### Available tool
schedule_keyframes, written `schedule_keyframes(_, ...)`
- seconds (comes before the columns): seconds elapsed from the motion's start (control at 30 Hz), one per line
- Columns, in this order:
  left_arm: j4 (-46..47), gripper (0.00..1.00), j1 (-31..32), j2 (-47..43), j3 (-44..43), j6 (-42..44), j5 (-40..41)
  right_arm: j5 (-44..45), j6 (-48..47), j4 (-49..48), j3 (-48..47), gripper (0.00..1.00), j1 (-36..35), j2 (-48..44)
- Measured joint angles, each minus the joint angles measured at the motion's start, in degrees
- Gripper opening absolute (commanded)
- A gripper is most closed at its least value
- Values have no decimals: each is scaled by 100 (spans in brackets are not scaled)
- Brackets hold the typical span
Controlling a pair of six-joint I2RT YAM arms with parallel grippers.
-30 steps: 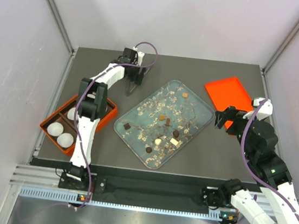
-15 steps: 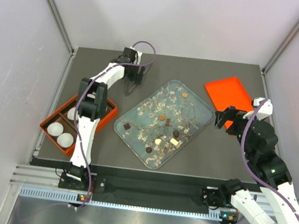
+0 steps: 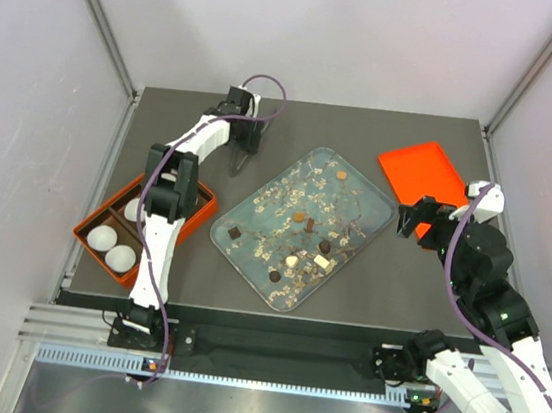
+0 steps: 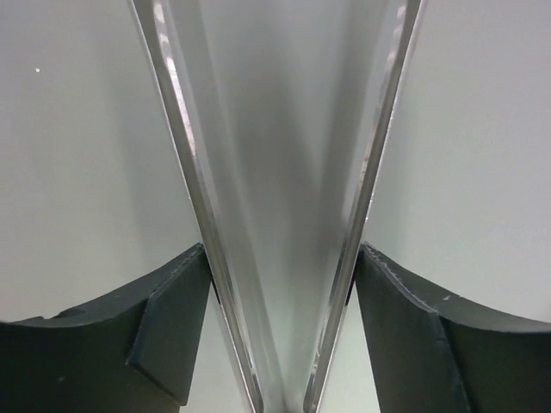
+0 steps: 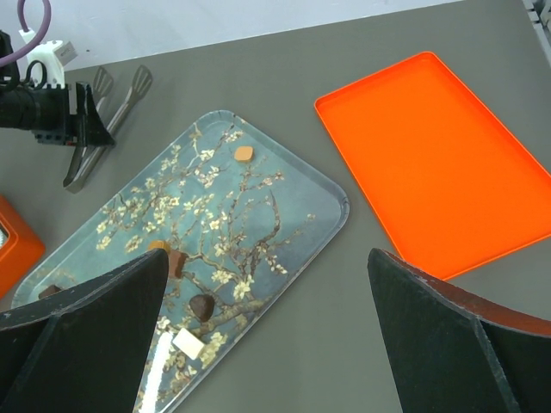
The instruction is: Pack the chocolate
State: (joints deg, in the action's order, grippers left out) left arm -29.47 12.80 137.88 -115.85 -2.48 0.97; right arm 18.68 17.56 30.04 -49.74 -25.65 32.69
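Several chocolate pieces (image 3: 311, 225) in dark brown, caramel and white lie scattered on the blossom-patterned tray (image 3: 220, 238). The right wrist view shows a caramel piece (image 5: 244, 153), a dark round one (image 5: 202, 305) and a white one (image 5: 188, 342). At the back of the table my left gripper (image 3: 248, 148) stands over metal tongs (image 3: 238, 165). In the left wrist view its pads (image 4: 176, 331) press the outer sides of the tongs' two arms (image 4: 182, 155), which still spread in a V. My right gripper (image 3: 417, 224) hangs open and holds nothing, right of the tray.
An orange box (image 3: 87, 229) holding white paper cups (image 3: 103, 238) sits at the front left, beside the left arm. A flat orange lid (image 3: 421, 171) lies at the back right. Pale blossoms are printed over the tray.
My left gripper's jaws have narrowed onto the tongs. Both arms otherwise stay where they were.
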Motion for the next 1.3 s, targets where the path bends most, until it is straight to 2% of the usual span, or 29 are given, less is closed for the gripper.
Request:
schedule_keyframes(0.37,-800,64,0,-146,-116,107,197,-33,61,11,-2,100,0,-7)
schedule_keyframes(0.8,-1891,63,199,-1156,-260,109,302,-116,170,125,-2,100,0,-92)
schedule_keyframes(1.3,-2461,56,330,-1217,-612,74,365,-120,173,133,-2,100,0,-131)
